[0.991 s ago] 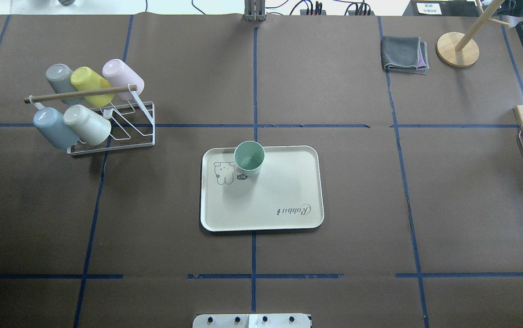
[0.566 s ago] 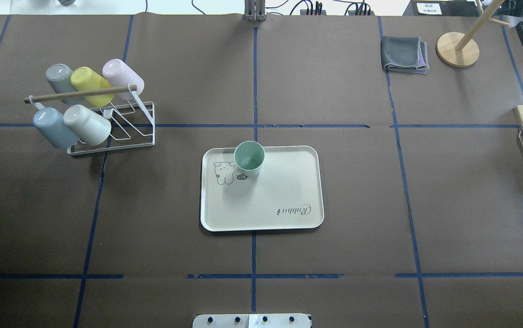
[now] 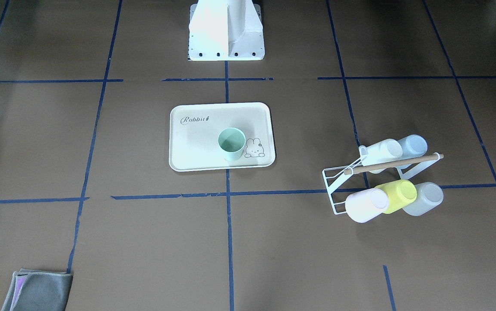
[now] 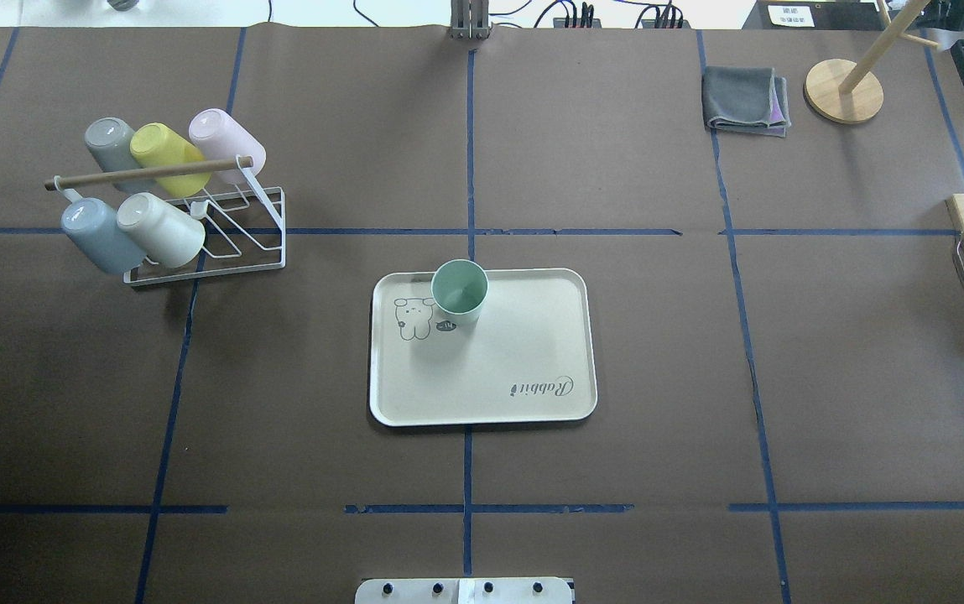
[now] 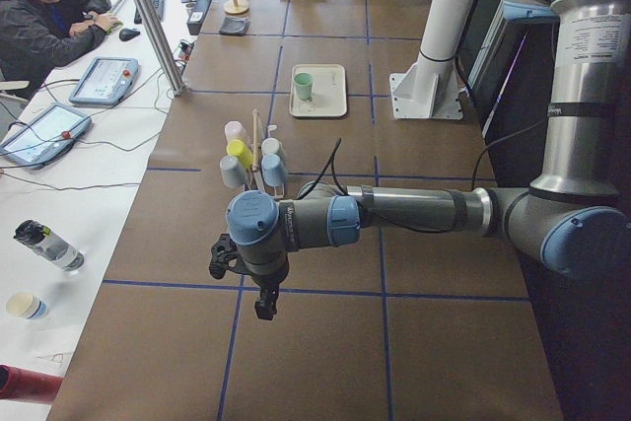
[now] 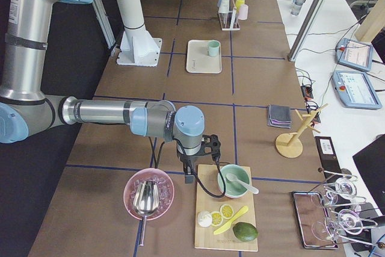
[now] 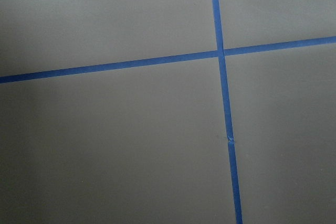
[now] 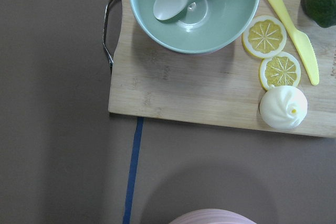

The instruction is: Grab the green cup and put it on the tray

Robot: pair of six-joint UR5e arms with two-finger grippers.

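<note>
green cup [image 4: 459,290] is sitting upright on the tray [image 4: 515,340], so it's looking done; left gripper [image 5: 264,309] and right gripper [image 6: 189,178] are hanging far off; can't tell if they're open or closed

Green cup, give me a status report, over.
Left gripper and right gripper out at the table ends, open or shut unclear. Green cup upright on tray, beside the bunny drawing. Cup rack stands well apart, robot's left.

Cup [image 4: 459,289] upright on tray [image 4: 523,352]
</note>
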